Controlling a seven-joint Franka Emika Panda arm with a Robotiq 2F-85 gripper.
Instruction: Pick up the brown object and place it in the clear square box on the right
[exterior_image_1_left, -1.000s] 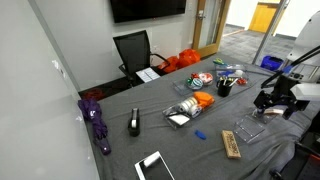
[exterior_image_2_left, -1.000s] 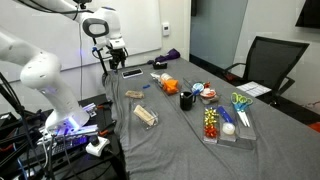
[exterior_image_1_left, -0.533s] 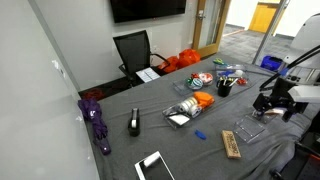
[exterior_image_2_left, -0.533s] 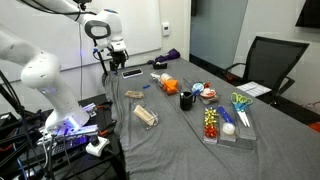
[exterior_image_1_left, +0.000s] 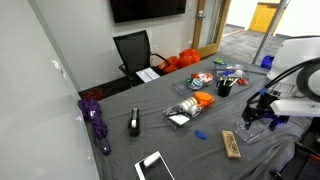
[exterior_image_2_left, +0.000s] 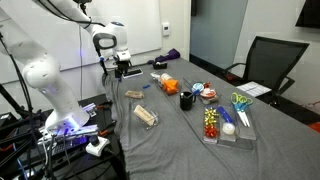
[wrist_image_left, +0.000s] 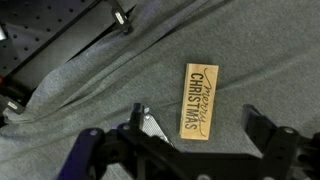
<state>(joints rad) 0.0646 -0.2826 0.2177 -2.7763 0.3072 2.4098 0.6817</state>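
Note:
The brown object (wrist_image_left: 200, 101) is a flat tan block with "Merry Christmas" lettering, lying on the grey tablecloth. In the wrist view it sits between and just ahead of my two fingers. My gripper (wrist_image_left: 198, 125) is open and empty above it. In both exterior views the block (exterior_image_1_left: 231, 144) (exterior_image_2_left: 146, 116) lies near the table's end. My gripper (exterior_image_1_left: 255, 112) (exterior_image_2_left: 122, 70) hovers above the table close to the clear square box (exterior_image_1_left: 244, 130) (exterior_image_2_left: 134, 94), which lies beside the block.
An orange bundle (exterior_image_1_left: 203, 100), a black cup (exterior_image_1_left: 225, 88) and a tray of small items (exterior_image_2_left: 228, 125) stand mid-table. A white tablet (exterior_image_1_left: 155, 166), a purple umbrella (exterior_image_1_left: 97, 120) and a black chair (exterior_image_1_left: 133, 50) are further off. The table edge is near the block.
The arm has moved in over the table end and lowered, bringing the gripper closer to the brown block. The block and box have not moved.

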